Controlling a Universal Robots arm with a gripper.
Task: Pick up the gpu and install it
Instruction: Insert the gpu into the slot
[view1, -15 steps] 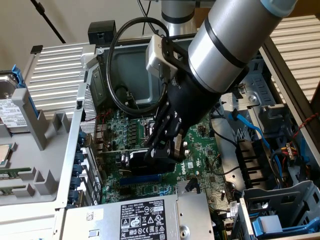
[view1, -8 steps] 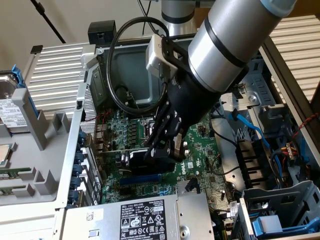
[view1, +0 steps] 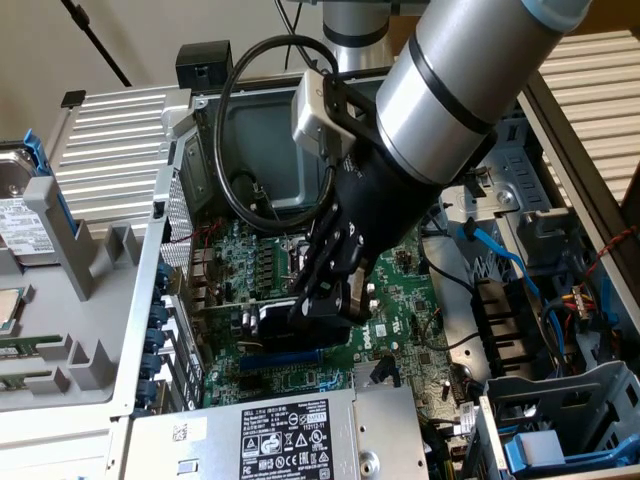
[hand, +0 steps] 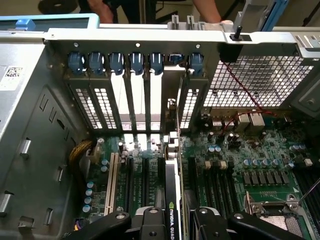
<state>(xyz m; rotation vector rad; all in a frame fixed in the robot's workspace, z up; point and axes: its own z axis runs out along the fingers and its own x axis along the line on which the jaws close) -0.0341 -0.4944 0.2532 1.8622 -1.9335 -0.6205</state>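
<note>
The gripper (view1: 322, 300) clamps the gpu (view1: 285, 318) by its cooler; the card looks light, stiff and fragile, best held there.

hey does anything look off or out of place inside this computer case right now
Nothing looks damaged or spilled. The gripper holds the gpu upright on edge over the motherboard, lined up with an open slot in the rear bracket row. Whether it is fully seated cannot be told.

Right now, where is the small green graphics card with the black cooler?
The small green graphics card with the black cooler is inside the open computer case, over the large green motherboard near the exterior view's centre, in the black gripper, standing on edge.
</note>
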